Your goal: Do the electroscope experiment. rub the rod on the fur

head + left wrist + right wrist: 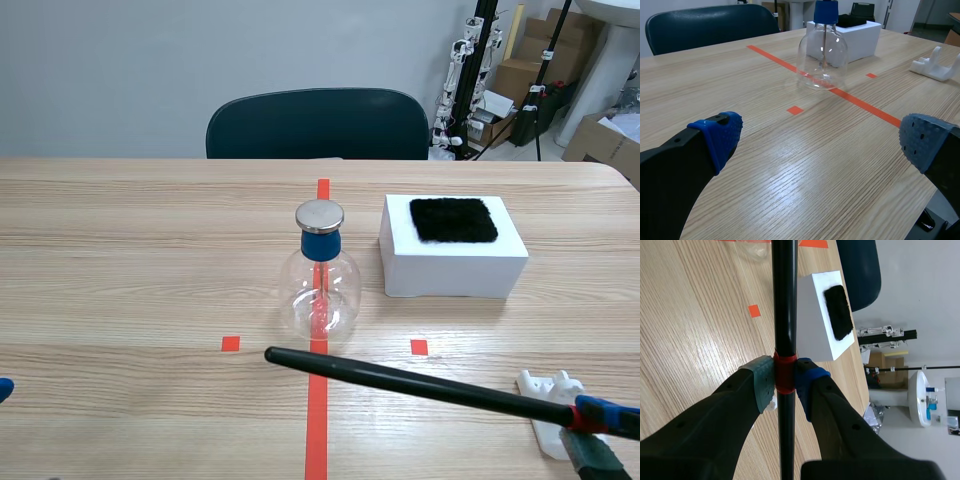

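Nearest, at the table's near right edge, the right gripper (785, 382) is clamped on the black rod (400, 380), its grey-green and blue pads pressed to either side of a red band (785, 371) on the rod. The rod slants leftward across the orange-red tape line (317, 430), its tip just in front of the electroscope flask (320, 290); whether the tip touches the wood cannot be told. Beside the gripper a white plastic holder (545, 405) lies on the table (120, 260), a pale wood-grain top. The left gripper (822, 137) hangs low over the near left of the table, fingers spread wide with nothing between them. The flask, clear glass with a blue collar and a metal cap (319, 214), stands on the tape line at the middle. To its right, slightly farther back, sits a white box (450, 268) with the black fur (453, 219) on top, well apart from the rod. Behind the table are a dark chair (315, 125), a plain grey wall (150, 60), and, at the right, cardboard boxes (600, 140) and black stands (482, 60).
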Available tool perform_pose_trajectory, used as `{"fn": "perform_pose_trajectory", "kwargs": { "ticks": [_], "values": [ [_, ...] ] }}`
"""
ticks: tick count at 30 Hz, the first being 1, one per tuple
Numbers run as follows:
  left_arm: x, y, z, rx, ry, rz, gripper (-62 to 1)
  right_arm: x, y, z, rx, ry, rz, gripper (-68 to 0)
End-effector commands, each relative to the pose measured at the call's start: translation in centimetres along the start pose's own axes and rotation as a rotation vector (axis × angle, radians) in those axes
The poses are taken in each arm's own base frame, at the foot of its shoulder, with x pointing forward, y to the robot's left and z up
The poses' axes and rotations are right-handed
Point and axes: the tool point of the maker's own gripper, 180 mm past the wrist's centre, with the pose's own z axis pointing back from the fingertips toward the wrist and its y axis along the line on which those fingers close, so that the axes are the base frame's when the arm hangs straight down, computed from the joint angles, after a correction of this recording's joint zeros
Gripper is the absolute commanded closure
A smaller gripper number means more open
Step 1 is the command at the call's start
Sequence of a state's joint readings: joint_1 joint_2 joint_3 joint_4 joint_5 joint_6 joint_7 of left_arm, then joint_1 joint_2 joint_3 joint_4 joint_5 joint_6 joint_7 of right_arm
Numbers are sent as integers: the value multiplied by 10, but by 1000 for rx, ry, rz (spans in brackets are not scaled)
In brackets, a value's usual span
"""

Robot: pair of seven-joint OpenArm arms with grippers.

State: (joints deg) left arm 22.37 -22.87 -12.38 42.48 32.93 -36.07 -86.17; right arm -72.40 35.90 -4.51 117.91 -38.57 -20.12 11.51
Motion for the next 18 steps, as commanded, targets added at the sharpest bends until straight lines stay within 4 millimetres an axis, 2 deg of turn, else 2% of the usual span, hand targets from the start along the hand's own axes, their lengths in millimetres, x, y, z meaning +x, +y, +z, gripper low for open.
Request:
{"fn": "perform_pose_trajectory", "kwargs": {
  "ticks": [1, 18],
  "values": [
    [12, 1, 0, 3, -59, -5, -623, 2, -7, -2, -22, -18, 20, 0],
    [12, 1, 0, 3, -59, -5, -623, 1, -7, -2, -22, -11, 19, 0]
  ]
}}
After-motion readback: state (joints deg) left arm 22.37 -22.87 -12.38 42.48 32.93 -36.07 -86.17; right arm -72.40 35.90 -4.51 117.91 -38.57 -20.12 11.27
